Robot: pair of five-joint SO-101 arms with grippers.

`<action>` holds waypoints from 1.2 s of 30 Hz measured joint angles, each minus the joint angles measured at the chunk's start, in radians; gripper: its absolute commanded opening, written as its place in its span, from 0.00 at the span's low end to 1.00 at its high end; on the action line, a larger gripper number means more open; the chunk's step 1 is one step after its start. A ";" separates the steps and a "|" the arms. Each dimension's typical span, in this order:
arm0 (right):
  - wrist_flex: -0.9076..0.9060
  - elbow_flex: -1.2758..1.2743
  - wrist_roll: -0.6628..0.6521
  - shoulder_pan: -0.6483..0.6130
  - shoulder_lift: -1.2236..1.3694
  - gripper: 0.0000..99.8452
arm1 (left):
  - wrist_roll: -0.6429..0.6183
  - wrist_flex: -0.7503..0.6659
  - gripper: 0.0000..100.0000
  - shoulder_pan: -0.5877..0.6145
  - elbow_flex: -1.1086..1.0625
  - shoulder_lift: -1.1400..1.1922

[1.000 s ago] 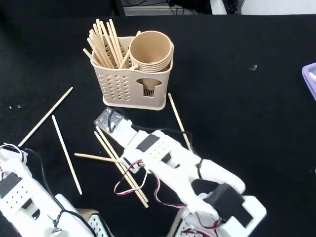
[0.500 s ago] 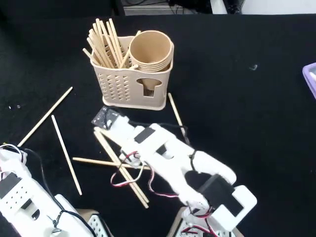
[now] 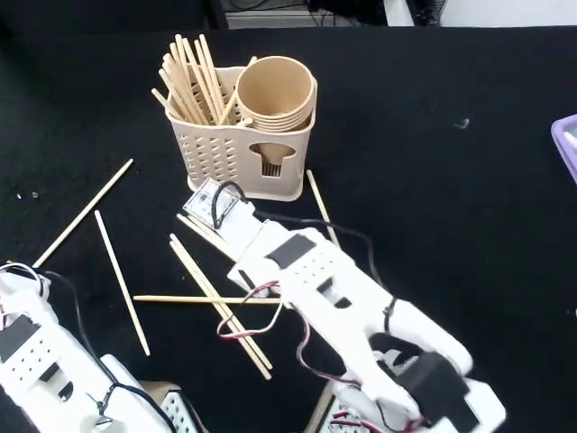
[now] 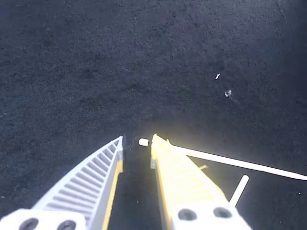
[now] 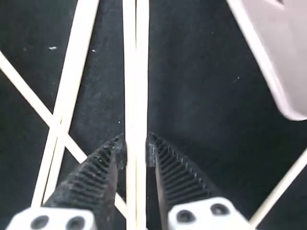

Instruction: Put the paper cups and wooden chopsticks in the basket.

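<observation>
The beige basket stands at the back of the black table, holding a stack of paper cups and a bunch of wooden chopsticks. Several loose chopsticks lie in front of it. My right gripper is just in front of the basket, shut on a pair of chopsticks that runs between its fingers. My left gripper rests low at the table's near left, open, with a chopstick tip at its gap.
A crossed pile of chopsticks lies under the right arm. One stick lies right of the basket, another far left. The basket's corner is close to the right gripper. A purple object sits at the right edge.
The right arm has moved its gripper slightly back toward the basket. The horizontal chopstick under it shifted slightly. The left arm has stayed put.
</observation>
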State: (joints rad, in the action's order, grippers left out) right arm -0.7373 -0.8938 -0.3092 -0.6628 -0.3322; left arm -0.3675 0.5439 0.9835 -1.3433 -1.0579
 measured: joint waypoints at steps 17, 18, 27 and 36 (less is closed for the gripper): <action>-0.034 0.147 0.029 0.000 -0.588 0.01 | 0.000 0.000 0.11 -0.021 0.000 0.000; -0.034 0.173 0.029 0.000 -0.606 0.01 | 0.000 0.000 0.11 -0.021 0.000 0.000; 0.305 0.272 0.130 0.000 -0.637 0.01 | 0.000 0.000 0.11 -0.068 0.000 0.000; 0.807 0.288 0.138 0.008 -0.367 0.01 | 0.000 0.000 0.11 -0.075 0.000 0.000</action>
State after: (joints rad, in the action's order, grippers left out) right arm 0.0698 -0.6053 -0.1711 -0.6552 -0.6989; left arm -0.3675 0.5439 0.9083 -1.3433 -1.0579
